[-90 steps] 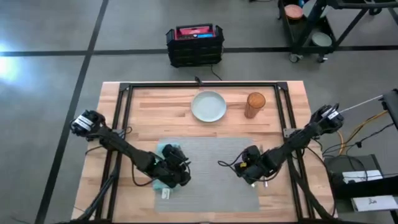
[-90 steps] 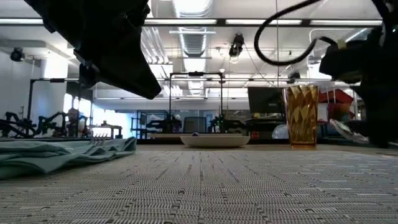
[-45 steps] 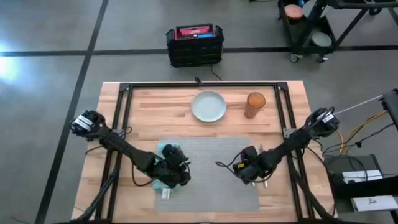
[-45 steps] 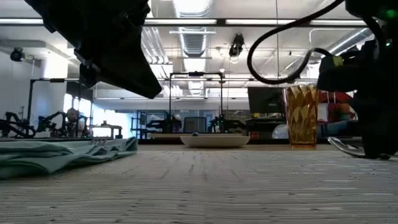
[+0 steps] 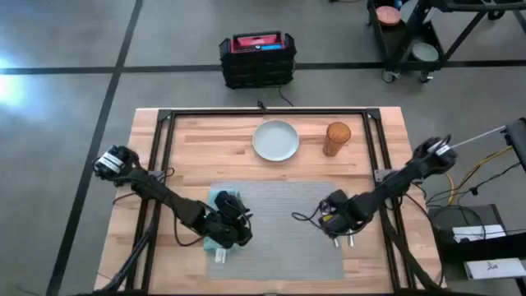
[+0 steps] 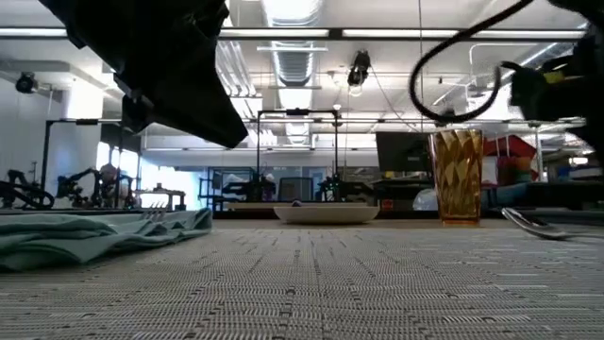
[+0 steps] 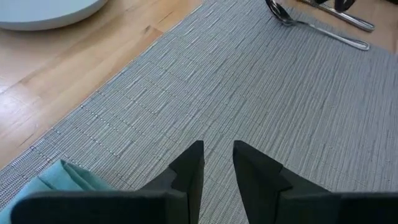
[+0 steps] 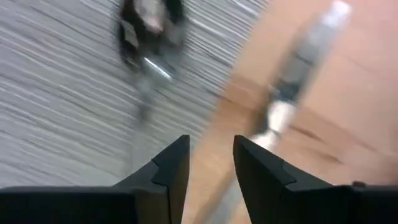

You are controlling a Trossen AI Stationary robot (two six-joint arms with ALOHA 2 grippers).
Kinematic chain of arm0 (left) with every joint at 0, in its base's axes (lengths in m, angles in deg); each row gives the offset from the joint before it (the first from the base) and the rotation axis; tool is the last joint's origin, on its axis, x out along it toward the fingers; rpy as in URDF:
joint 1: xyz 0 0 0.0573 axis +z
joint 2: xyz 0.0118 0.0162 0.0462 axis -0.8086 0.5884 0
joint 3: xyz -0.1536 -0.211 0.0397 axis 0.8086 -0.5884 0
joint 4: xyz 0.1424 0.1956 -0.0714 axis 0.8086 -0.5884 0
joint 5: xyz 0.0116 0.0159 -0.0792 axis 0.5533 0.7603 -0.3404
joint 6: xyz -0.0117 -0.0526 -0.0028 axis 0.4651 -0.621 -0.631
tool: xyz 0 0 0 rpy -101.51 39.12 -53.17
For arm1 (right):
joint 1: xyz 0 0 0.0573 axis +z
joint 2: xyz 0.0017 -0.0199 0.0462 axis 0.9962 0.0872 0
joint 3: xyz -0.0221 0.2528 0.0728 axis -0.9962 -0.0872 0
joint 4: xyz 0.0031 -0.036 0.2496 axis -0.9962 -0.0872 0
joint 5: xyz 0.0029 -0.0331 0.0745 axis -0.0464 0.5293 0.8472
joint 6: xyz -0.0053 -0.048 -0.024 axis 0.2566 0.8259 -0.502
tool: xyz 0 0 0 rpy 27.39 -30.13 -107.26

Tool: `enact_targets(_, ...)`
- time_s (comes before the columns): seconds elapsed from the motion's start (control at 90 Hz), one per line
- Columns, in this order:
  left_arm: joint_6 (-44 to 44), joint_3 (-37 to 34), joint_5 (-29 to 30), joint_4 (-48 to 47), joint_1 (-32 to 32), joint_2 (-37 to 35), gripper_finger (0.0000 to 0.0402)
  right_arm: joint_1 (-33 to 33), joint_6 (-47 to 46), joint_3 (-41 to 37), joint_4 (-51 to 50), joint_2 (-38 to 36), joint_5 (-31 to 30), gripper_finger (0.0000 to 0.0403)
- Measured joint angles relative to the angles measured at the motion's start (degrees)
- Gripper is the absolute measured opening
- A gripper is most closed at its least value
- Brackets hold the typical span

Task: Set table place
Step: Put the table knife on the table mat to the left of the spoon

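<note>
The grey placemat (image 5: 279, 226) lies flat on the table (image 5: 189, 140), near its front edge. A teal napkin (image 5: 215, 215) rests on the mat's left edge, and my left gripper (image 5: 236, 233) hovers over it. In the left wrist view my left gripper (image 7: 217, 158) stands slightly open above the weave. A spoon (image 6: 533, 225) lies on the mat's right part. My right gripper (image 5: 335, 220) hangs above it, and in its blurred wrist view my right gripper (image 8: 211, 155) is slightly open and holds nothing. A pale plate (image 5: 275, 140) and an amber glass (image 5: 337, 138) stand behind the mat.
Cutlery (image 5: 348, 241) lies by the placemat's right edge, next to my right gripper. A fork (image 6: 151, 215) rests on the napkin. The black frame rail (image 5: 263, 114) runs around the table's far part. Bare wood shows at the table's far left and far right.
My right gripper went down toward the placemat's right side with the spoon, then rose and drew toward the table's right edge. The spoon, which was off the mat a second ago, now lies flat on it.
</note>
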Motion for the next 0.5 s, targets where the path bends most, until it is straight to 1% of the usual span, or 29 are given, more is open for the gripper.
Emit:
enact_targets(0.1, 0.2, 0.0, 0.0, 0.1, 0.0, 0.0, 0.0073, 1.9, -2.9, -0.2, -3.4, -0.3, 0.2, 0.0102)
enact_targets(0.211, 0.2, 0.0, 0.0, 0.1, 0.0, 0.0, 0.0073, 2.4, -5.4, -1.5, -3.7, 0.1, -1.1, 0.0103)
enact_targets(0.422, 0.2, 0.0, 0.1, 0.1, 0.0, 0.0, 0.0073, 1.9, -7.2, -3.6, -3.5, 0.6, -7.6, 0.0135)
enact_targets(0.5, 0.2, 0.0, 0.1, 0.2, 0.0, 0.0, 0.0073, 1.4, -7.3, -3.7, -3.3, 0.6, -9.1, 0.0146)
